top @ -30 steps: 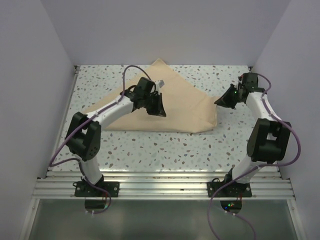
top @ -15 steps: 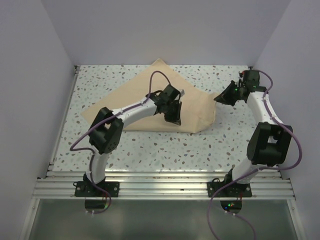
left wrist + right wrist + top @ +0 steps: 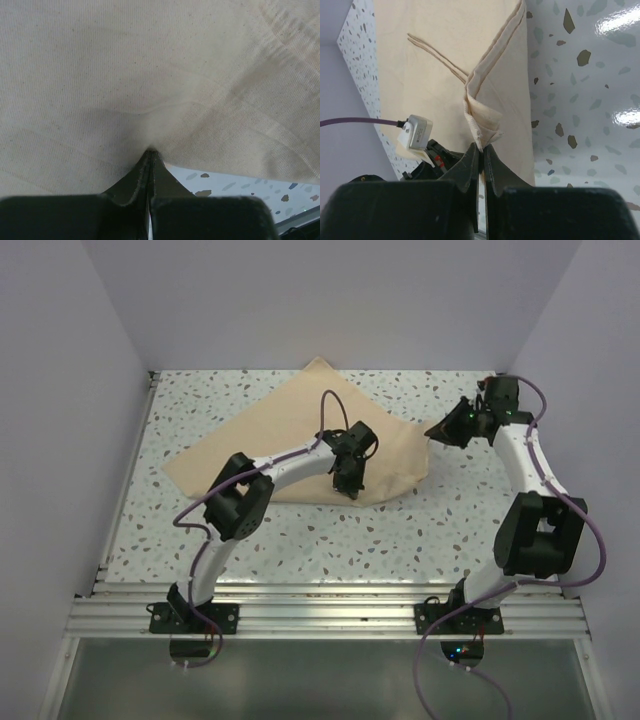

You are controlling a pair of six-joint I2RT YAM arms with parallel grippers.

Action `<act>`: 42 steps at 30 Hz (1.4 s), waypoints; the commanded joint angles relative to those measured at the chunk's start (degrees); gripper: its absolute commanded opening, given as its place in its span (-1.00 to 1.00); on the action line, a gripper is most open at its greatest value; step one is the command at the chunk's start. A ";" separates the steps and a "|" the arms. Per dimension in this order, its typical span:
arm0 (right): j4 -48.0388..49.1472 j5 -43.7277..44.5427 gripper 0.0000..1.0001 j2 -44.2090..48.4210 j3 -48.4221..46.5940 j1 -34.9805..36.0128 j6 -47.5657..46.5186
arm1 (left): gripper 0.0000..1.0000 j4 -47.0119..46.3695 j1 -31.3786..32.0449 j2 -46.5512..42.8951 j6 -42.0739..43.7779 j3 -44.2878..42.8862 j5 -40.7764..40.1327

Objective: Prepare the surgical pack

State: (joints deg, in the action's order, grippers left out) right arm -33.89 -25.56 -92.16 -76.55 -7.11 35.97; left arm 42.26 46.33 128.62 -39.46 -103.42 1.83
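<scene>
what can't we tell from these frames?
Anything under or inside the surgical pack: the cloth covers it in every view.
Left gripper tips, top view: its own wrist hides them.
Right gripper pinch, top view: too small and dark.
Pack's outline, left wrist view: cut off by frame edges.

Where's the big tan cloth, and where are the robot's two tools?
tan cloth [image 3: 290, 425], top view, on its flat bare middle.
left tool [image 3: 151, 154], left wrist view, at its closed tips on the cloth.
right tool [image 3: 481, 146], right wrist view, at its tips pinching the cloth's corner.
</scene>
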 commanded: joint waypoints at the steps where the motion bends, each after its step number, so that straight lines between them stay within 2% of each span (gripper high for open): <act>1: -0.21 -2.12 -1.00 2.77 -2.81 0.87 1.39 | -1.00 0.91 0.08 1.02 0.00 -1.53 -2.88; 8: -0.91 -1.95 -1.00 3.48 -4.39 3.60 2.00 | -1.00 0.98 0.26 0.68 2.19 -1.35 -0.77; 16: -2.15 -0.98 -1.00 3.92 -4.75 3.60 0.95 | -1.00 -6.40 0.34 -8.47 5.71 2.34 4.15; 21: -2.14 -0.98 -1.00 3.66 -5.36 3.69 1.21 | -1.00 -5.17 0.26 -4.87 5.19 1.55 7.57; 24: -2.32 -1.07 -1.00 3.39 -5.89 3.77 1.21 | -1.00 -7.63 0.26 -4.78 4.92 2.78 9.77; 34: -2.32 -1.25 -1.00 3.04 -6.94 4.39 1.48 | -1.00 -7.72 0.26 0.14 4.48 3.93 12.76; 42: -2.32 -0.72 -1.00 2.34 -8.61 7.28 2.35 | -1.00 -8.08 -0.36 -0.12 5.80 3.84 10.57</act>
State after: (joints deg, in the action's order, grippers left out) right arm -36.25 -26.17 -90.59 -81.76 -1.26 37.12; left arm 34.54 46.39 128.60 -35.33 -99.74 13.47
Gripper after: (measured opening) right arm 0.029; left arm 0.005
